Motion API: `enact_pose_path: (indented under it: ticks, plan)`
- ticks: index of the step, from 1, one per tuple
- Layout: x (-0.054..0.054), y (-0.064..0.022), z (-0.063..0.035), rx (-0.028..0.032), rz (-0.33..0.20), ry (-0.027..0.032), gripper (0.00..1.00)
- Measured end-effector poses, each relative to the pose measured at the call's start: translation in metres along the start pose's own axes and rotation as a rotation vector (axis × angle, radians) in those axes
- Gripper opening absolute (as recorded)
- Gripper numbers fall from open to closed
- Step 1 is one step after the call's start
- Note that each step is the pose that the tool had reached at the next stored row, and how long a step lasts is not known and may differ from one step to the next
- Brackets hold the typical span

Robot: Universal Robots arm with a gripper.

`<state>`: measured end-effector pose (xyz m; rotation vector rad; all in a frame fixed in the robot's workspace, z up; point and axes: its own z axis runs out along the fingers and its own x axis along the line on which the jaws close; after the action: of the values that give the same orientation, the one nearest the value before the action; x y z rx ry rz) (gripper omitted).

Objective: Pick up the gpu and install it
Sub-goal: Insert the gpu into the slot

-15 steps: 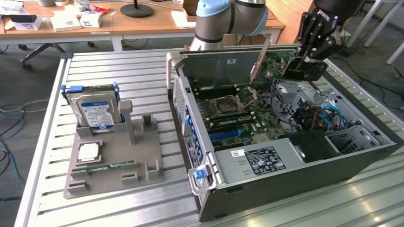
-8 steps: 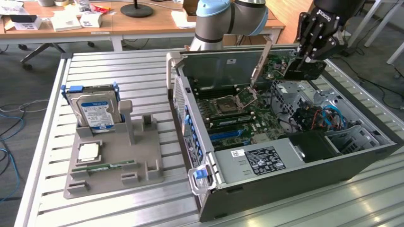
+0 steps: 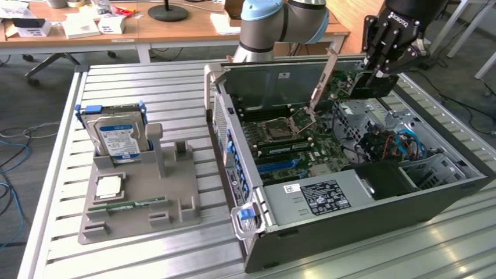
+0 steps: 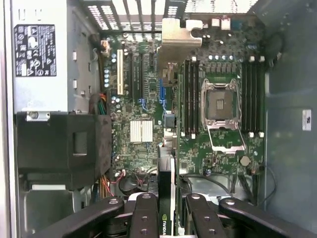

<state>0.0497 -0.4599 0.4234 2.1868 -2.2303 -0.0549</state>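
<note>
The gpu (image 3: 369, 86) hangs above the open computer case (image 3: 349, 232), with my gripper (image 3: 385, 68) shut on its far end. In the wrist view the gpu (image 4: 165, 173) shows edge-on as a thin black card between my fingers (image 4: 144, 218), and its pale metal bracket (image 4: 179, 38) points toward the vented end of the case. It is held over the motherboard (image 4: 141, 131), roughly above the expansion slots beside the CPU socket (image 4: 221, 105). Whether the card's lower edge touches the board cannot be told.
A grey holder (image 3: 138, 203) on the slatted table at the exterior view's left carries a silver hard drive (image 3: 118, 136), a green RAM stick (image 3: 128, 204) and a small square chip (image 3: 108, 186). Inside the case sit the power supply (image 3: 322, 195), a black shroud (image 4: 62, 146) and blue cables (image 3: 403, 142).
</note>
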Motion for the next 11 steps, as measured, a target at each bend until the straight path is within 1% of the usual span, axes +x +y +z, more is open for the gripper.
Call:
enact_pose_path:
  ticks: [11]
  plan:
    - [0.0000, 0.0000, 0.0006, -0.0020, -0.163, 0.0061, 0.26]
